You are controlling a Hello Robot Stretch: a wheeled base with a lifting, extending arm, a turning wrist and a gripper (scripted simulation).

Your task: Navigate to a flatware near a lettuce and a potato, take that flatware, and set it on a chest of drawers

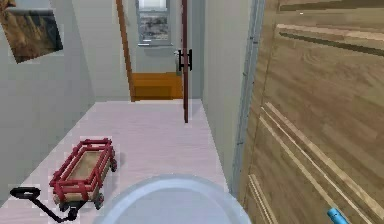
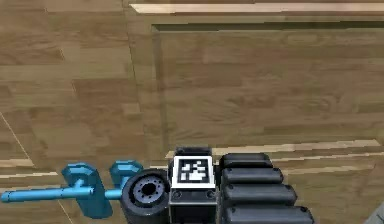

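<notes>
One narrow hallway runs ahead in the forward view. A red wagon [image 1: 85, 170] stands on the pale floor at seven o'clock and a framed picture [image 1: 30, 30] hangs on the wall at ten o'clock. At twelve o'clock an open doorway [image 1: 155, 60] gives onto an orange floor with a window [image 1: 155, 20] beyond, and its door [image 1: 185, 60] stands edge-on at one o'clock. Wooden panelling [image 1: 320, 110] stands very close at three o'clock. In the arm side view the same wooden panelling [image 2: 250, 80] spans from nine round to three o'clock, just beyond the arm [image 2: 250, 190]. The arm's dark segments sit at five o'clock, with a white marker [image 2: 192, 170] at six. The gripper [image 2: 100, 185] reaches toward eight o'clock with its blue fingers [image 2: 80, 180]; I cannot tell how they stand, nor whether it holds anything. Where the flatware lies cannot be told from here. My judgement is that it waits in a room past the doorway, so the step in hand is the drive to find it. To do that well, I would steer for the gap at twelve o'clock and pass between wagon and panelling without brushing either. I would also mind the door's edge and turn slowly so the gripper does not scrape the wood.
</notes>
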